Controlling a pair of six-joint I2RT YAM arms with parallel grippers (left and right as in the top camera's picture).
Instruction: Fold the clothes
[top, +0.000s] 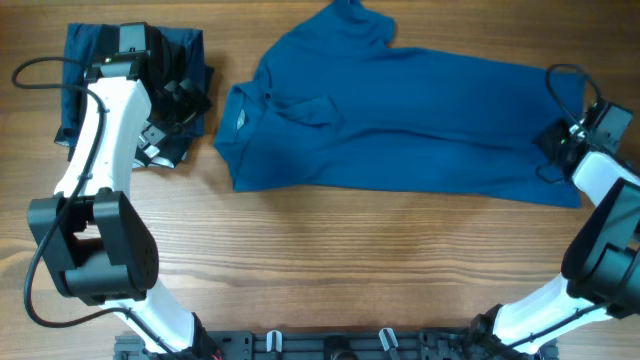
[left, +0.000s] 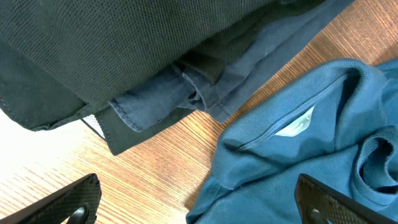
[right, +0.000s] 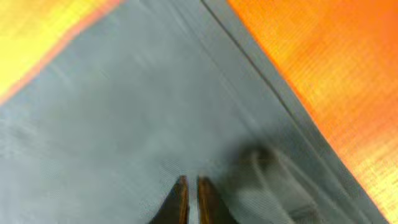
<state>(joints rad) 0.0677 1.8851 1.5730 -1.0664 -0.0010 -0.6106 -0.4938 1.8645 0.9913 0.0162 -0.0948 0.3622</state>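
A blue polo shirt lies spread flat across the table, with its collar at the left and its hem at the right. My left gripper is open and empty, hovering between a folded dark pile and the collar. In the left wrist view its fingers are wide apart above the wood and the shirt's collar edge. My right gripper sits on the hem at the shirt's right end. In the right wrist view the fingers are pressed together on the shirt fabric.
A pile of folded dark blue and black clothes lies at the back left under my left arm, and it also shows in the left wrist view. Bare wooden table runs along the front. A cable loops by the right wrist.
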